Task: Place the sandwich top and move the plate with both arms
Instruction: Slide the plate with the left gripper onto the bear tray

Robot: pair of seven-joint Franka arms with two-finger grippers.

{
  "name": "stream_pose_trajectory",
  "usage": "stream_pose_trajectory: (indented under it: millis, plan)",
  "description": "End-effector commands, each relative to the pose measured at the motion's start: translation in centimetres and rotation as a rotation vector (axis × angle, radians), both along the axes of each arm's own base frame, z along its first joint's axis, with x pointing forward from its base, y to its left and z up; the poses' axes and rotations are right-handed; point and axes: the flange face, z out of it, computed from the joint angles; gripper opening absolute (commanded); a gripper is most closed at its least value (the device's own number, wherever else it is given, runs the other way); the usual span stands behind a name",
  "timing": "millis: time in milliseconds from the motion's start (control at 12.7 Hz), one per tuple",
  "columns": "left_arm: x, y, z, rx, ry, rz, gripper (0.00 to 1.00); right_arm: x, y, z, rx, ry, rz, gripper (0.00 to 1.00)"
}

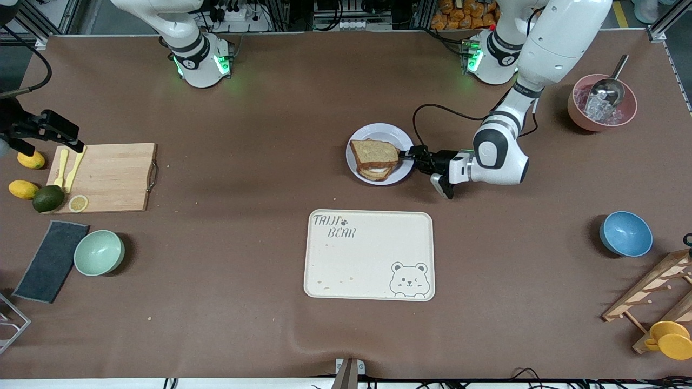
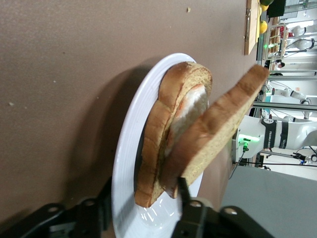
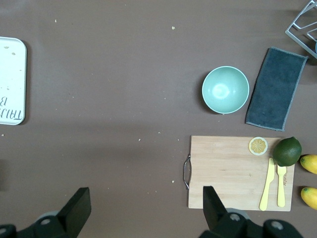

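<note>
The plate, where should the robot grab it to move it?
Probably by its thin raised rim. The plate is shallow, and the sandwich top covers its middle. The left gripper is already at the edge toward the left arm's end; the right gripper could take the bare rim across from it.
</note>
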Motion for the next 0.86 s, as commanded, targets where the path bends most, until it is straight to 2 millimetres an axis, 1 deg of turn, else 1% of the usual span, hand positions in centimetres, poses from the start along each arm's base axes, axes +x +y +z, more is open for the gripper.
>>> stream_pose_trajectory:
  millis: [0, 157, 235, 314, 392, 471, 628, 785]
  plan:
    - [-0.2, 0.1, -0.2, -0.016, -0.032, 0.005, 0.26, -0.2, -0.1, 0.3, -0.024, -0.009, -0.013, 1.0]
    - [-0.4, 0.0, -0.3, -0.015, -0.029, 0.002, 0.23, -0.2, -0.1, 0.3, -0.024, -0.01, -0.015, 1.0]
    - [-0.4, 0.0, -0.3, -0.015, -0.029, 0.002, 0.19, -0.2, -0.1, 0.2, -0.024, -0.007, -0.015, 1.0]
    - [-0.6, 0.0, -0.7, -0.014, -0.023, 0.0, 0.13, -0.3, -0.3, 0.1, -0.024, -0.003, -0.018, 1.0]
    - [-0.6, 0.0, -0.8, -0.014, -0.022, -0.002, 0.03, -0.3, -0.5, 0.0, -0.019, 0.003, -0.022, 1.0]
    - [-0.7, 0.0, -0.9, -0.015, -0.023, -0.004, 0.0, -0.4, -0.5, 0.0, -0.018, 0.006, -0.024, 1.0]
    - [-0.8, 0.4, -1.4, -0.014, -0.013, 0.001, 0.0, -0.5, -0.4, -0.1, -0.017, 0.016, -0.046, 1.0]
    - [-0.7, 1.2, -1.9, -0.017, 0.007, 0.023, 0.0, -0.5, -0.4, -0.4, -0.016, 0.025, -0.063, 1.0]
